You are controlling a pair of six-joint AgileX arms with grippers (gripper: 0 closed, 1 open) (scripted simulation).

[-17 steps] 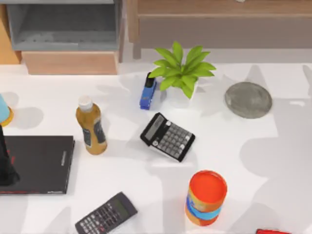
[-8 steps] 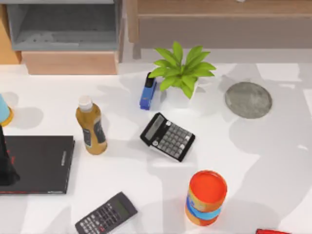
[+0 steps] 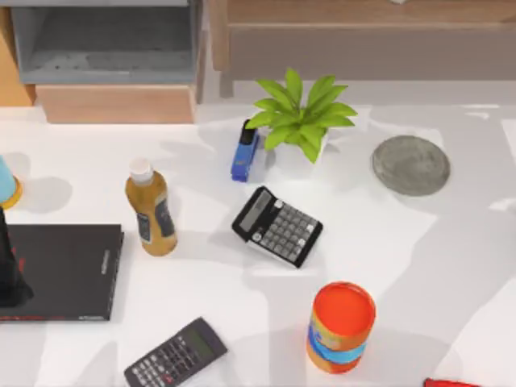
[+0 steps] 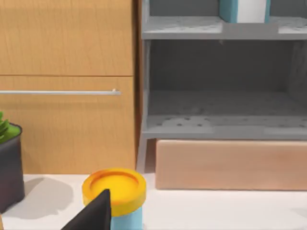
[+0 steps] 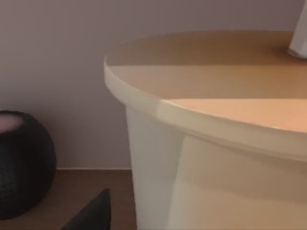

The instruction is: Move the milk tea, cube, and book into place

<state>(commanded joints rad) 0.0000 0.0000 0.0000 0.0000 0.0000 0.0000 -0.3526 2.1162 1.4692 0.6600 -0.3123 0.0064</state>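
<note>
While the book (image 4: 242,9) lies flat on the white table, the milk tea (image 5: 216,143) is close before the right hand on a wooden surface. How either hand stands, I cannot tell; the cube seems left.

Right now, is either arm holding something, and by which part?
Cannot be told. The milk tea sits very close before the right wrist camera, but no fingers are seen closing on it.

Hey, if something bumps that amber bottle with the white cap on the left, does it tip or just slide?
The amber bottle stands upright, tall over a narrow base, so a push near the cap would probably tip it. Its round body suggests it would then roll, perhaps toward the black book beside it. It looks full, so a low push may just slide it.
</note>
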